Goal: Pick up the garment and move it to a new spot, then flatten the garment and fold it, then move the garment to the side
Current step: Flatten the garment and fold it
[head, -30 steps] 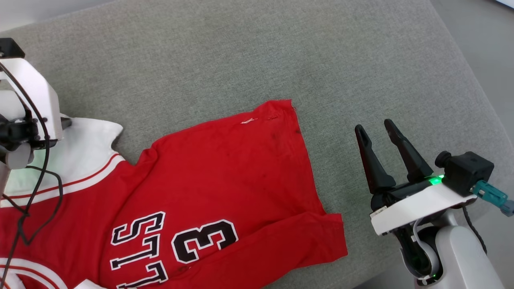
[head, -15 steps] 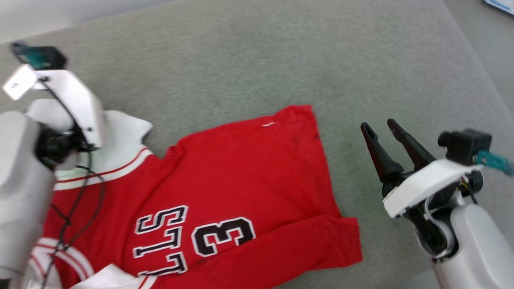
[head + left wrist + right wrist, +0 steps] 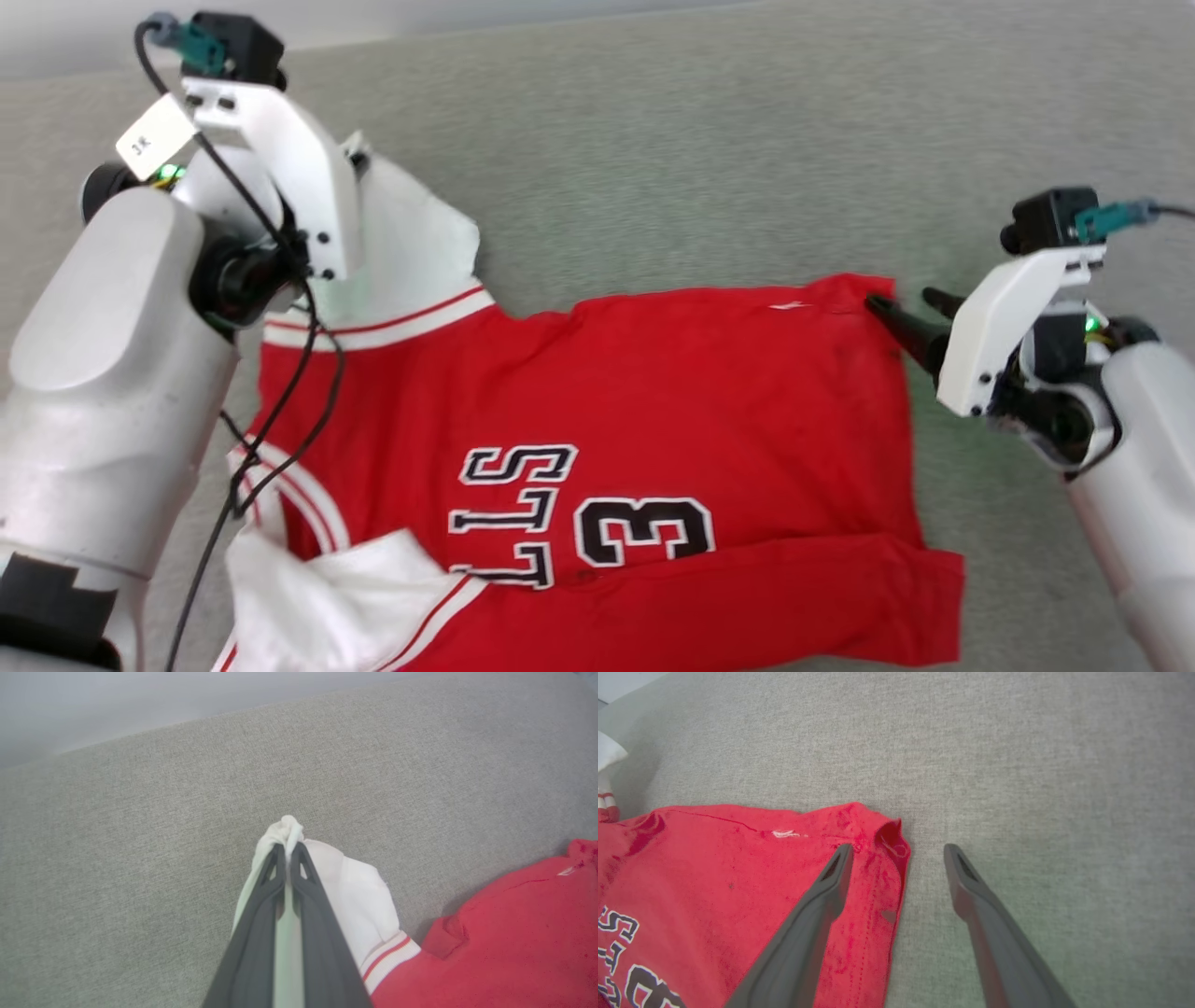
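While pinching garment (image 3: pixel 709 392), left arm (image 3: pixel 112 373) lifts up

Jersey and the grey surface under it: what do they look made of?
The jersey looks like soft matte knit cloth, maybe cotton or polyester: it creases and shows stitched hems. The grey surface looks like coarse woven upholstery, matte, with a flecked weave.

Jersey (image 3: pixel 653 392): bright red body, white sleeves, red-and-white striped trim, black white-outlined letters and a "3". Lies spread and mostly flat, print up, on grey upholstery (image 3: pixel 700 140), with a red band folded over along the near edge. One white sleeve is bunched and raised, pinched in the closed left hand (image 3: pixel 288 851). The other sleeve lies crumpled at the near left.
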